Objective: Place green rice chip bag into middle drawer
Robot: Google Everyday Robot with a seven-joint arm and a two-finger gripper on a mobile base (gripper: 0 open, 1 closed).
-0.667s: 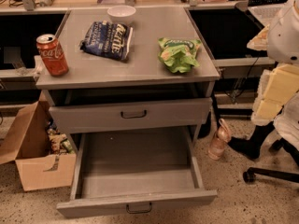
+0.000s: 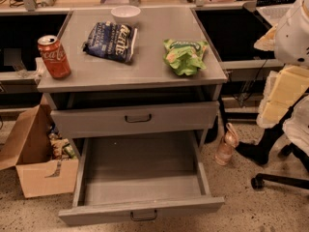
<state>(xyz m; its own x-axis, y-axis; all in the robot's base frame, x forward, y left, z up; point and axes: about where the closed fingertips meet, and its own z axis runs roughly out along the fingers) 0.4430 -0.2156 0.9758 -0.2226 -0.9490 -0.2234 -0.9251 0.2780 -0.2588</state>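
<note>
Red cola can (image 2: 54, 57), dark blue chip bag (image 2: 111, 41) near white bowl (image 2: 125, 12), open cardboard box (image 2: 36, 170), pinkish bottle (image 2: 226, 146) on floor

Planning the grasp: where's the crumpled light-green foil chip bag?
The green bag lies on the grey cabinet top, right of the dark blue bag; gripper partly in view.

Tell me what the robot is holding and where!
Nothing: the gripper is open, partly in view at the right. The green rice chip bag lies untouched on the cabinet top.
</note>
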